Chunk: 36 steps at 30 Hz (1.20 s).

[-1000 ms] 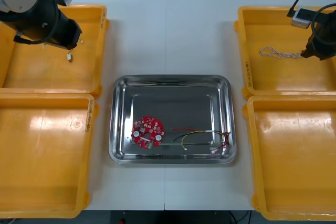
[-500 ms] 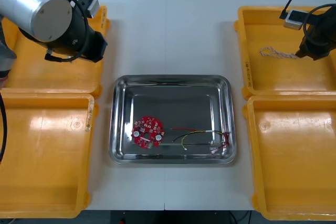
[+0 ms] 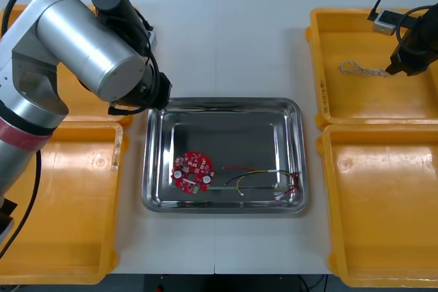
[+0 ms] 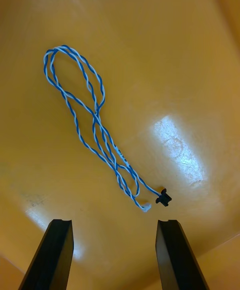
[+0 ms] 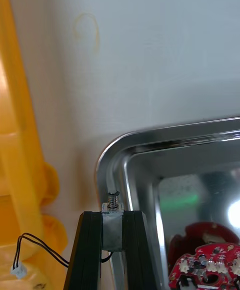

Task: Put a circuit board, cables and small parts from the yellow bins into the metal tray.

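Observation:
My left gripper [image 5: 113, 218] is shut on a small metal part [image 5: 113, 205] with a spring-like top. It hangs just over the far left corner of the metal tray [image 5: 150, 138]. In the front view the left arm [image 3: 96, 52] covers that corner. A round red circuit board [image 3: 192, 171] and red and yellow cables [image 3: 263, 179] lie in the tray [image 3: 222, 102]. My right gripper [image 4: 114, 232] stands open above the far right yellow bin [image 3: 369, 104]. A twisted blue and white cable [image 4: 95, 125] lies on the bin floor just beyond its fingertips; the front view shows this cable [image 3: 356, 68] too.
A black cable [image 5: 40, 250] with a white plug hangs from the metal part in my left gripper. The near left bin [image 3: 55, 210] and near right bin [image 3: 383, 210] flank the tray. Bare white table [image 3: 226, 39] stretches beyond the tray.
My left arm has swung out of the far left bin toward the middle and now hangs over the tray's far left corner. The right gripper has barely shifted.

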### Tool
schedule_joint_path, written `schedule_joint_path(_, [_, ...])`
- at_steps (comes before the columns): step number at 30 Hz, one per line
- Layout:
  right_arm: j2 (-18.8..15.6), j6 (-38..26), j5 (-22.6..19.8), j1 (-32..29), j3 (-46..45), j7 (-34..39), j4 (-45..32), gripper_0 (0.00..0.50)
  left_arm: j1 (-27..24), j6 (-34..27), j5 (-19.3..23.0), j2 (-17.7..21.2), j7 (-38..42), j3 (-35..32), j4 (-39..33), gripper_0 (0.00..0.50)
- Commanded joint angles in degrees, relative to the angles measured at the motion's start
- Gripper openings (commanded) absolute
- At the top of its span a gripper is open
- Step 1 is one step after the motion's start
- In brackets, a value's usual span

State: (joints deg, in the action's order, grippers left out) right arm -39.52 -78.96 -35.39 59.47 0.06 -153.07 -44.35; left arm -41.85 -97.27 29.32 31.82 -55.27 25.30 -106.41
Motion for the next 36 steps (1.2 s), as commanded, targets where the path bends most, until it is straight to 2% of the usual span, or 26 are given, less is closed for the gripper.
schedule_joint_path(1, [0.7,0.7,0.8,3.5,0.1,-1.9,-0.9,0.478,1.4,2.8,-2.2,-2.1,4.2,3.7,-2.2,0.001])
schedule_joint_path(12, [1.6,6.3,1.6,10.3,0.4,-1.9,13.5,0.477,2.9,6.0,-4.4,-4.7,6.8,9.3,-1.1,0.0])
schedule_joint_path(21, [2.7,8.4,2.6,10.2,1.3,-1.9,13.7,0.477,2.7,12.0,-5.4,-6.4,7.3,13.1,4.6,0.0])
schedule_joint_path(36, [3.4,10.6,2.6,10.2,1.3,-1.9,15.9,0.476,2.7,12.3,-5.5,-6.7,6.4,15.5,6.6,0.002])
